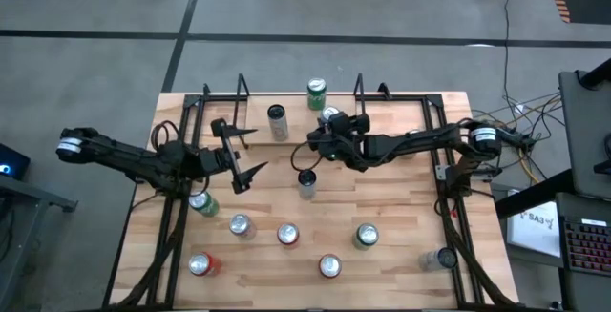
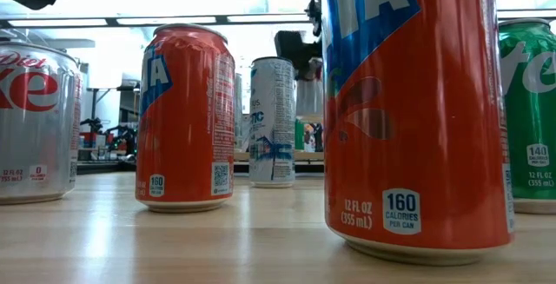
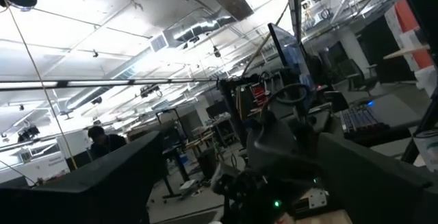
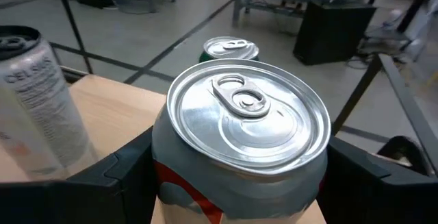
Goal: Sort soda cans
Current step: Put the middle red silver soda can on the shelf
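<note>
Several soda cans stand upright on the wooden table (image 1: 401, 207). A green can (image 1: 316, 93) and a slim can (image 1: 277, 121) are at the far side, and another slim can (image 1: 306, 180) is in the middle. Red, green and silver cans stand toward the near edge, among them a red can (image 1: 287, 234) and a green can (image 1: 366, 236). My right gripper (image 1: 330, 121) is shut on a silver-and-red can (image 4: 239, 135) at the far middle. My left gripper (image 1: 243, 152) is open and empty over the table's left half. My right gripper holds the silver-and-red can by its body just below the top rim (image 4: 164, 169), one finger (image 4: 123, 176) on each side. The can is upright, its tab up. Its base is off the table top.
Black frame rails (image 1: 220, 97) run along the table's far, left and right sides. In the low view, orange cans (image 2: 417, 110) (image 2: 185, 119), a silver can (image 2: 39, 123) and a green can (image 2: 527, 110) stand close to the near edge. A person (image 3: 102, 142) shows in the room beyond.
</note>
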